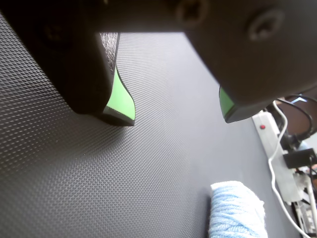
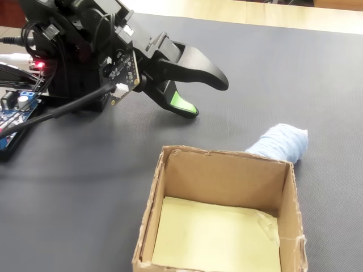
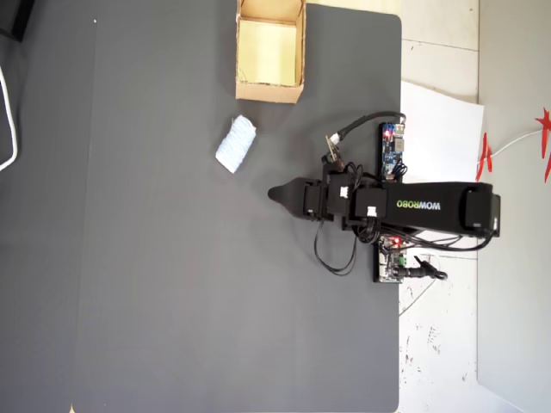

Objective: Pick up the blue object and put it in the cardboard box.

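The blue object [image 3: 235, 144], a pale blue ribbed roll, lies on the black mat just below the cardboard box [image 3: 269, 91] in the overhead view. In the fixed view the roll [image 2: 281, 141] peeks out behind the box's far wall [image 2: 224, 175], and the box's pale yellow inside holds nothing. My gripper [image 2: 207, 97] rests open on the mat, left of the roll and apart from it. In the wrist view the green-padded jaws [image 1: 177, 116] stand wide with only mat between them, and the roll [image 1: 237, 210] sits at the bottom right. From overhead, the gripper [image 3: 275, 194] points left, right of and below the roll.
A blue circuit board [image 2: 17, 116] with cables lies by the arm's base, with a red light [image 2: 39, 65] nearby. A white power strip [image 1: 272, 148] and cords lie off the mat's edge. White paper [image 3: 439, 129] lies beside the mat.
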